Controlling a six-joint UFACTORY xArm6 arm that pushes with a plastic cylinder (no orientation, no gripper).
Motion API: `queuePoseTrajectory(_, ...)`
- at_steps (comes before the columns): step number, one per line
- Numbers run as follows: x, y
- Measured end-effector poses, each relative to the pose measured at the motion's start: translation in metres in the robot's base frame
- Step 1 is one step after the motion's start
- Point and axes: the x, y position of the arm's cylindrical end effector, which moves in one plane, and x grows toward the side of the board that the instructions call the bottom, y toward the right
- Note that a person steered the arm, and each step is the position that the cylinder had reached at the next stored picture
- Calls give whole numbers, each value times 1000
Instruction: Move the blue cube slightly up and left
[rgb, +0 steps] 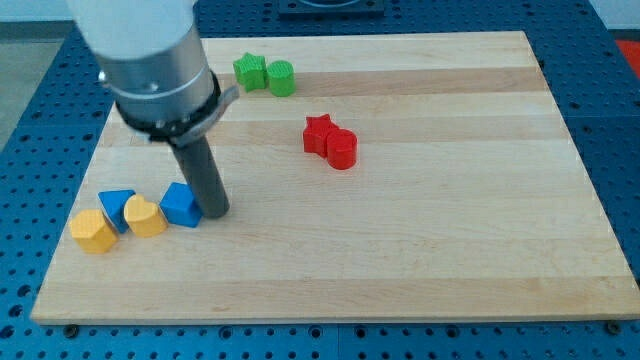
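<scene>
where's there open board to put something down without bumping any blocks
Bare board spans the view's right half, right of the red star and red cylinder, and the bottom strip under them. Crowded: the lower left, where the yellow hexagon, blue triangle, yellow heart and blue cube line up, my tip beside the cube. Green star and green cylinder sit at top.

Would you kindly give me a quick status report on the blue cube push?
My tip down at blue cube, its right side. Cube not yet clear of yellow heart block on its left. Blue triangular block just beyond.
</scene>
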Motion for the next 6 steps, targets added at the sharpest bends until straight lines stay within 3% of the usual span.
queuePoseTrajectory(1, -26, -1)
queuePoseTrajectory(2, -22, 6)
queuePoseTrajectory(4, 37, 30)
queuePoseTrajectory(6, 45, -13)
